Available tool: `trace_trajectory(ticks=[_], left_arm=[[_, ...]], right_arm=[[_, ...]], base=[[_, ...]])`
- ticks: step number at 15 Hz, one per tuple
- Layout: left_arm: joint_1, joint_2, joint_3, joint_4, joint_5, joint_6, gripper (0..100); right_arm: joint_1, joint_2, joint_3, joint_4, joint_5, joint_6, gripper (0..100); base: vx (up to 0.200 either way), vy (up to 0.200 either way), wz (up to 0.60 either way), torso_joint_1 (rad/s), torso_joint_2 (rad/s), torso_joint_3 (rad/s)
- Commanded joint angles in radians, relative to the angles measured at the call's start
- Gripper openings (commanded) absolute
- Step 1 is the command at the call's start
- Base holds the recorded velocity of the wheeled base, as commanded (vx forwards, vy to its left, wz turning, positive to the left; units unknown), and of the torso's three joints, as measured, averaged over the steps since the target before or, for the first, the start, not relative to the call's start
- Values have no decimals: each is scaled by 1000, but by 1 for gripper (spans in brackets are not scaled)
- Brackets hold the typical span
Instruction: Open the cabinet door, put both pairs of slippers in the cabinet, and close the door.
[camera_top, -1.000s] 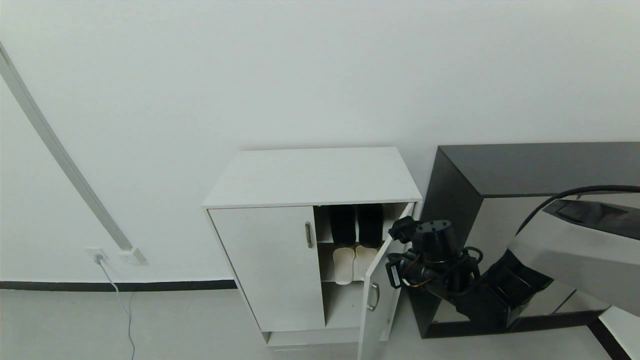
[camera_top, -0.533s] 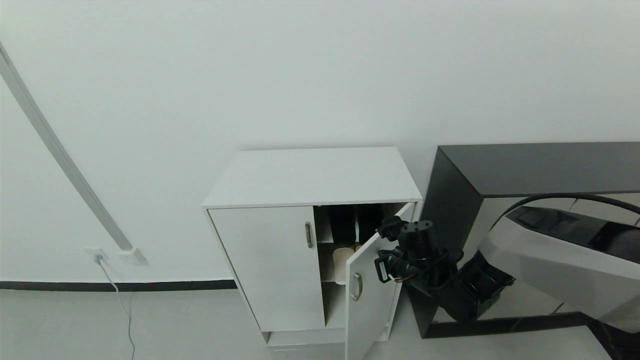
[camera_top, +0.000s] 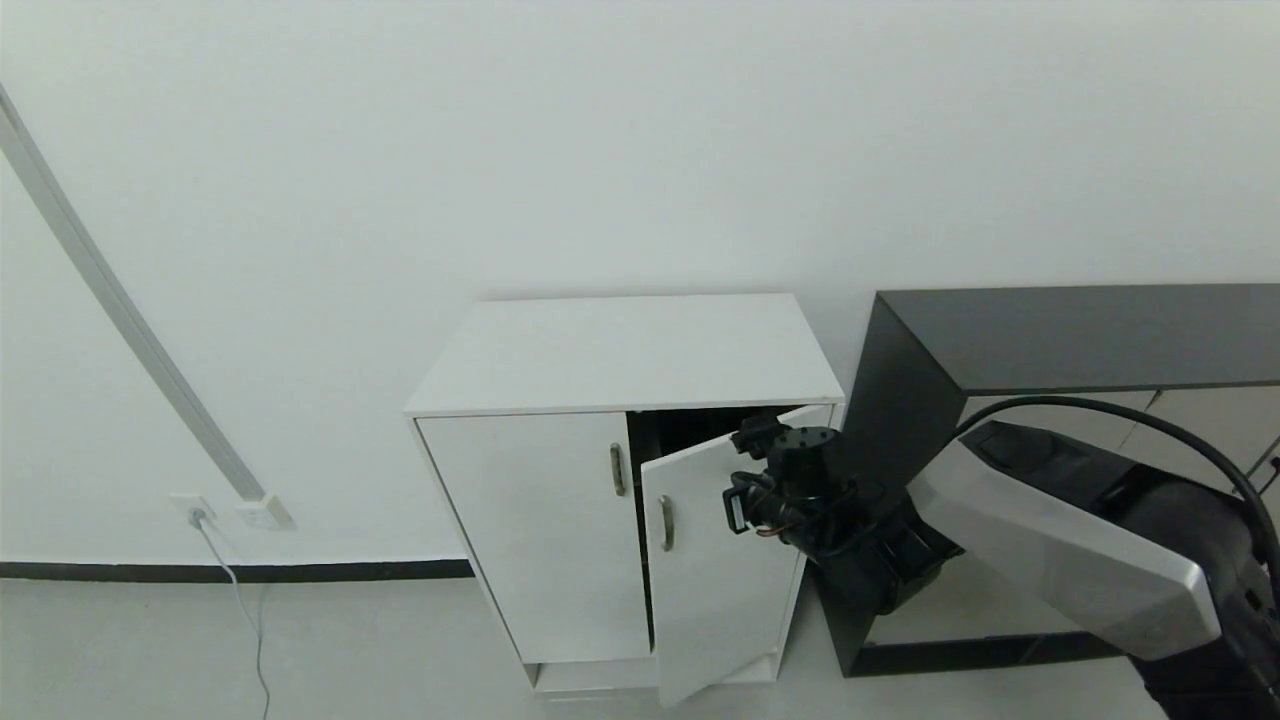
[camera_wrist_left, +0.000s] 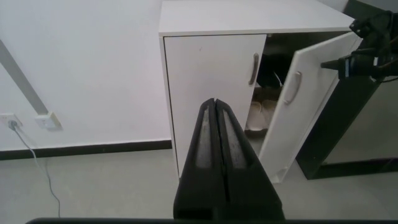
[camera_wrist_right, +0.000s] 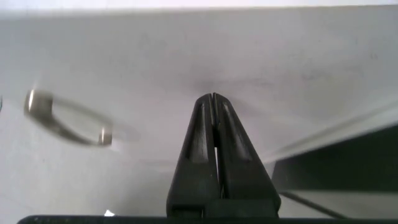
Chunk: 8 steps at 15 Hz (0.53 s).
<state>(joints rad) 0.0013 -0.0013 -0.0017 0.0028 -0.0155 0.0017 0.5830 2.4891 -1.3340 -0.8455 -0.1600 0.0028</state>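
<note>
- My right fingers (camera_wrist_right: 209, 109) are pressed together with nothing between them, their tips up against the outer face of the right door (camera_top: 715, 580). I cannot tell for certain that they touch it.
- In the head view my right wrist sits at that door's upper part, on its hinge side, between the cabinet (camera_top: 625, 355) and the black unit (camera_top: 1000, 330) that stands just beside it.
- The right door is ajar. Its handle edge stands out from the cabinet front, leaving a dark gap beside the left door (camera_top: 540, 530), which is flat shut.
- The right door's handle (camera_top: 666, 523) is upright near its free edge. In my right wrist view it appears blurred, well off to the side of my fingers.
- My left fingers (camera_wrist_left: 210, 112) are also closed on nothing. They are held back from the cabinet and point at the left door.
- Through the gap, my left wrist view shows the pale slippers (camera_wrist_left: 261, 114) lying on a shelf inside the cabinet.
- The shelf above them is in shadow, with a dark shape on it that I cannot make out.
- The cabinet stands on the floor (camera_top: 300, 650) against a white wall. A socket (camera_top: 195, 510) with a cable hangs low on that wall, well to my left.
</note>
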Motion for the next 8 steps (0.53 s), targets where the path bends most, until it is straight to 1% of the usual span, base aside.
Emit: trace_trajectory(ticks=[1, 3, 8], left_arm=[[0, 1, 0, 0, 0, 0, 0], [0, 1, 0, 0, 0, 0, 0], [0, 1, 0, 0, 0, 0, 0]], right_arm=[[0, 57, -77, 3, -1, 0, 0], [-5, 88, -139, 16, -1, 0, 0], [-28, 111, -185, 31, 2, 0, 0]], base=[[0, 0, 0, 0, 0, 0], [0, 0, 0, 0, 0, 0], [0, 0, 0, 0, 0, 0]])
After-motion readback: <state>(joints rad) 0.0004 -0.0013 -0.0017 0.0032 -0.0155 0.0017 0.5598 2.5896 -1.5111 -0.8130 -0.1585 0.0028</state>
